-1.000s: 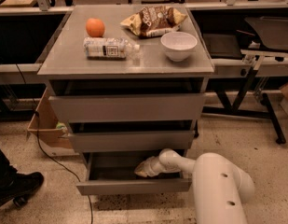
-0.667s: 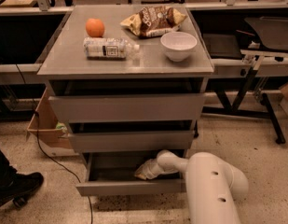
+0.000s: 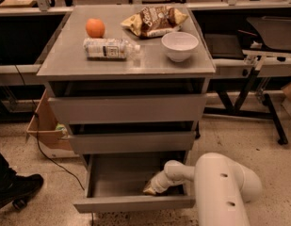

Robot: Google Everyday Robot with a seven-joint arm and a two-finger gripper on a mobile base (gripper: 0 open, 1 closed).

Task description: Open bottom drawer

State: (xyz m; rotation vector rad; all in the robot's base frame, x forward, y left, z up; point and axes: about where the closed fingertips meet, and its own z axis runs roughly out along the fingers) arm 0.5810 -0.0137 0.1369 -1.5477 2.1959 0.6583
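Observation:
The grey three-drawer cabinet (image 3: 128, 107) stands in the middle of the camera view. Its bottom drawer (image 3: 133, 204) is pulled out toward me, with its slim flat front panel low in the view and its plain grey tray inside showing. My white arm (image 3: 220, 187) reaches in from the lower right. My gripper (image 3: 150, 189) is inside the open drawer at its right side, just behind the front panel. The two upper drawers (image 3: 128, 108) are pushed in.
On the cabinet top lie an orange (image 3: 95, 28), a plastic bottle (image 3: 109, 48), a chip bag (image 3: 154, 20) and a white bowl (image 3: 180, 45). A cardboard box (image 3: 46, 128) sits at the left. A person's shoe (image 3: 15, 190) is at lower left. Black table legs (image 3: 258, 102) stand at the right.
The bottom drawer has slid a little farther out. My arm and gripper have drawn back with it toward the front.

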